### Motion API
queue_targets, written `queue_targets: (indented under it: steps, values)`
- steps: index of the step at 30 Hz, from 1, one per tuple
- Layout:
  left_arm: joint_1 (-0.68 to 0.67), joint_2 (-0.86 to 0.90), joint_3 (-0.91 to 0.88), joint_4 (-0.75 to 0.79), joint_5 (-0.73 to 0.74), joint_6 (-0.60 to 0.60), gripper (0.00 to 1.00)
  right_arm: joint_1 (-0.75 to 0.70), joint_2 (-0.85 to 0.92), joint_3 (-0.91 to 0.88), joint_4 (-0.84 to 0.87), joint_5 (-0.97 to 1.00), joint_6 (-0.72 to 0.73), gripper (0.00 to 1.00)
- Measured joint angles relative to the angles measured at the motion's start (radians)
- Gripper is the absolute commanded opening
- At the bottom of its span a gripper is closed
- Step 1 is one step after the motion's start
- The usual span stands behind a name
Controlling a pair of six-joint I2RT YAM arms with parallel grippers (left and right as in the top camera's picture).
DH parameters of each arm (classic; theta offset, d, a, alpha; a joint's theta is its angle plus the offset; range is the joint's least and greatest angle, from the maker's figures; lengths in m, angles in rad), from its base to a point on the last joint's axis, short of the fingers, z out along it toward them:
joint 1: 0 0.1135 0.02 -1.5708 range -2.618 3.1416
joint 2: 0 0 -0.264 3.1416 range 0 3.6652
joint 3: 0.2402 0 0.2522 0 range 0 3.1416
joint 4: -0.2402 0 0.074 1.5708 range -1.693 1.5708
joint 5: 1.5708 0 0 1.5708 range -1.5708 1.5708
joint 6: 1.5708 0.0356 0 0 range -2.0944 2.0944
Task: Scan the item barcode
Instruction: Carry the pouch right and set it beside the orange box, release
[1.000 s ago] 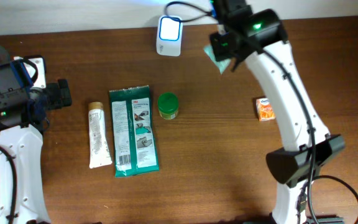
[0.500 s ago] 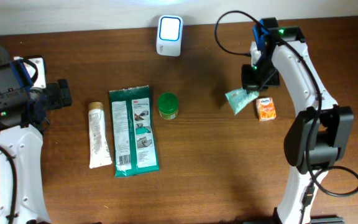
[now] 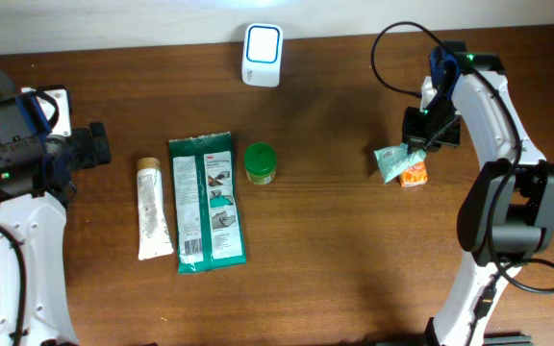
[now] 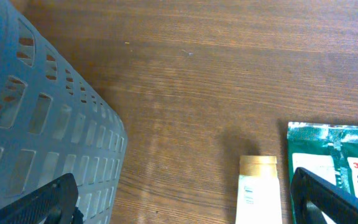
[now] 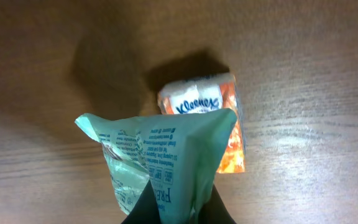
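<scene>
Overhead view straight down on the whole table [image 3: 335,269], left wrist close over tube [image 4: 257,190] and green packet [image 4: 337,149], right wrist close above tissue pack [image 5: 197,99], all three also overhead

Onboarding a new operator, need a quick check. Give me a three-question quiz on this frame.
1. Short answer: what lies between the tube and the green-lidded jar?
2. True or false: the right fingers are shut on the pale green packet.
3. Which item is nearest the held packet? A) tube B) orange Kleenex pack C) green-lidded jar

Key: 1) the 3M glove pack; 2) true; 3) B
</scene>
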Motion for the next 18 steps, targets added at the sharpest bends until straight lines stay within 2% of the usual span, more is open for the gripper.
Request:
queue_targets:
  steps: [2,3,7,8,13,18]
  values:
    - [0.0,0.0,0.0,0.0,0.0,0.0,0.99,-0.005,0.0,-0.012,0.0,0.011,0.003,0.13]
    - [0.0,0.0,0.0,0.0,0.0,0.0,0.99,-0.009,0.0,-0.018,0.0,0.015,0.004,0.27]
    - [0.0,0.0,0.0,0.0,0.0,0.0,0.99,-0.037,0.0,-0.027,-0.008,0.031,0.011,0.55]
    - [0.0,0.0,0.0,0.0,0.0,0.0,0.99,-0.045,0.0,-0.027,-0.013,0.035,0.011,0.58]
    - [0.0,0.0,0.0,0.0,0.0,0.0,0.99,-0.053,0.0,-0.02,-0.068,0.037,0.017,0.62]
    - [0.0,0.0,0.0,0.0,0.0,0.0,0.99,-0.04,-0.003,0.1,-0.143,-0.017,-0.027,0.63]
